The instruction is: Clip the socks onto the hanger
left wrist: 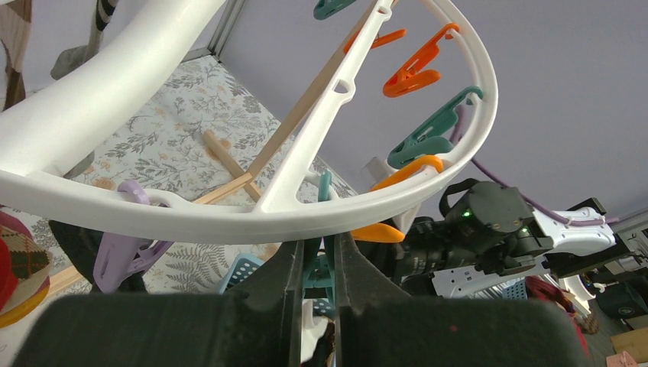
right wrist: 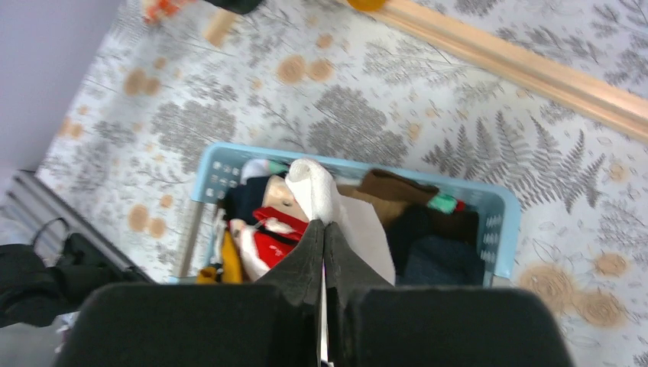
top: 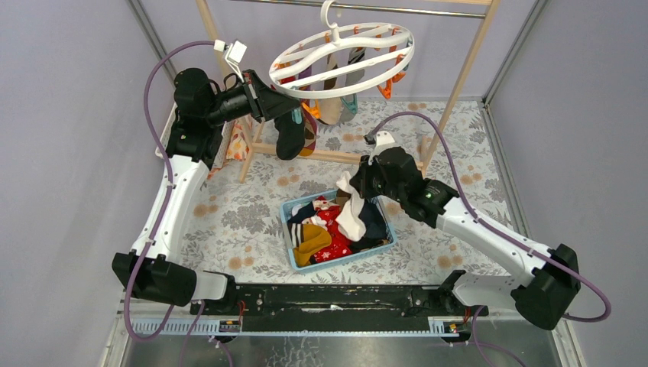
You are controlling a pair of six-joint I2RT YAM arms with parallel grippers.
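Socks (top: 328, 233) in red-and-white, mustard, navy and stripes fill the pale blue basket (top: 345, 256) on the floral table (top: 229, 222). The right gripper (right wrist: 323, 228) is clenched on a white sock (right wrist: 315, 187) held just above that pile. Up at the hanger (left wrist: 229, 220), hung on the wooden frame (top: 461, 76) with several socks clipped on, the left gripper (left wrist: 317, 252) pinches a teal clip (left wrist: 318, 274) under the white ring.

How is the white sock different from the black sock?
The white sock is light; the black sock is dark. The white sock dangles from the right end effector over the basket; the black sock hangs up by the hanger, where the left end effector pinches a teal clip. Both hang limp.
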